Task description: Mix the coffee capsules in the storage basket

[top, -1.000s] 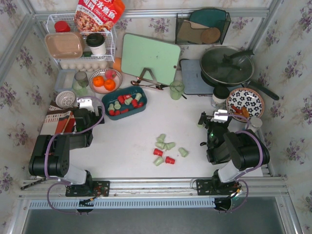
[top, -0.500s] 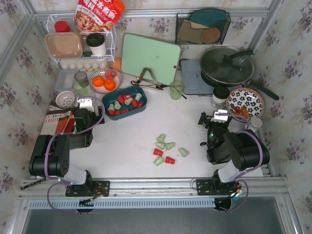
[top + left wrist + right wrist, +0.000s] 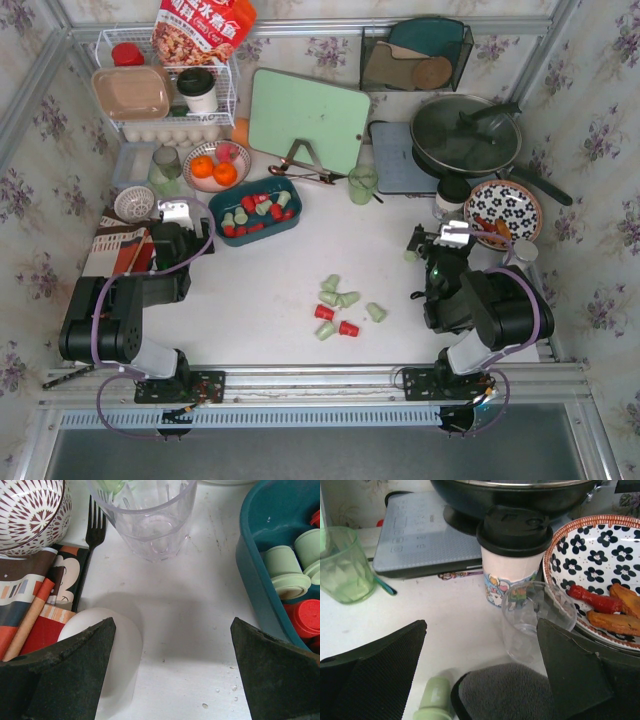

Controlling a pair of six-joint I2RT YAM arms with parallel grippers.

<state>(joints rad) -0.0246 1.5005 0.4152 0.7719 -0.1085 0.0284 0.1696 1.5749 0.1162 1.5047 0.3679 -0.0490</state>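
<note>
Over on the left, the left gripper hangs low over the bench with its jaws wide apart and nothing between them. The storage basket sits just beside it at three o'clock, a shallow dark teal tray with rounded corners. Inside are coffee capsules, small tapered pods in bright red and pale mint green, lying tumbled on their sides with the two colours mingled.

At about five o'clock from the basket, well apart from it, a loose cluster of roughly eight pods lies on the bare bench, mostly green with two red. The right gripper also has its jaws spread and empty, with one stray green pod just below them.

I'd say the stirring has not begun; neither arm touches the basket.
</note>
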